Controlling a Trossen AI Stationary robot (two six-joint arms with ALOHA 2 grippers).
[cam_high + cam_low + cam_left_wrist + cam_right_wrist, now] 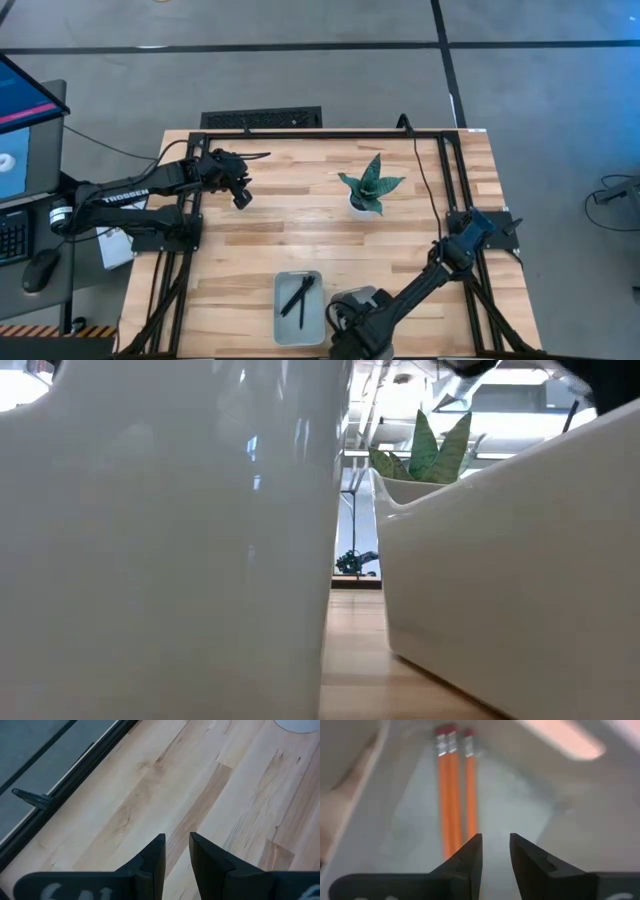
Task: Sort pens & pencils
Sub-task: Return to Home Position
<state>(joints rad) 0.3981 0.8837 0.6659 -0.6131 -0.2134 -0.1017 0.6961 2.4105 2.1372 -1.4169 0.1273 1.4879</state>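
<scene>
Right gripper (495, 838), fingers narrowly parted and empty, hangs low over orange wooden pencils (453, 795) in the right grey plastic tray (520, 815). Their long axis runs straight ahead of it. Thin black pens (299, 296) lie in the left grey tray (283, 325). Left gripper (176, 838), equally narrow and empty, sits well apart.

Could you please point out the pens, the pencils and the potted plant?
pens (298, 298): high view, middle of the dark sticks.
pencils (449, 795): right wrist view, on an orange shaft.
potted plant (372, 183): high view, on its green leaves.
</scene>
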